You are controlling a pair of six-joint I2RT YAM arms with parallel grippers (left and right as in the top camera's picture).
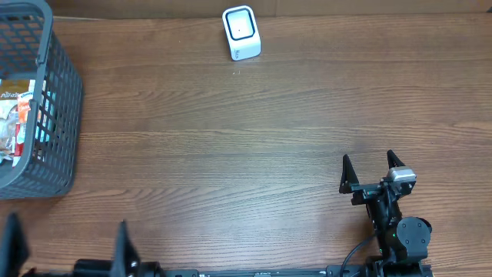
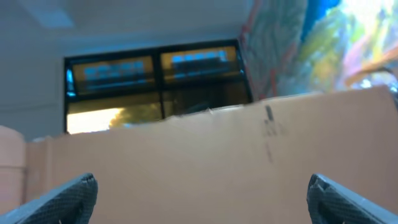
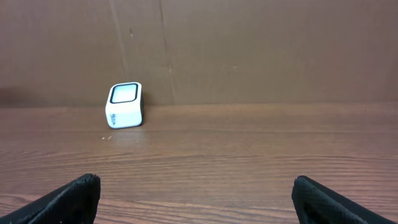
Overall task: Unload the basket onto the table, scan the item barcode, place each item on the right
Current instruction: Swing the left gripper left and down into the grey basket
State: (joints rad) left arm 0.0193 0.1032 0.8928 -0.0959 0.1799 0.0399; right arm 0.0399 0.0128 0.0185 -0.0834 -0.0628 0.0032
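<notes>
Since neither arm has anything in hand, the job stands at its very start. The left gripper point(image 1: 68, 225) sits at the near left edge of the table point(image 1: 231, 154) with its jaws spread as wide as they go, empty; its own camera is tilted upward at a cardboard wall point(image 2: 205, 162) and shows nothing of the goods. The right gripper point(image 1: 372, 171) rests at the near right, equally wide and equally empty, facing the scanner point(image 3: 125, 104) across bare wood.

The things to be scanned are the packets point(image 1: 15, 115) lying inside the grey mesh basket point(image 1: 61, 100) at the far left, just ahead of the left arm and well apart from the scanner. They look like printed film pouches, so they are probably light, soft and crinkly, with a slick skin that can slide between the pads. A pinch on a sealed edge or a corner seems the safest hold, leaving the flat face free to turn toward the scanner window. No barcode shows from here, so which face carries it cannot be told.

By count: one basket, one scanner, two grippers. The packets overlap and run off the frame; at least two, the exact number unclear.
</notes>
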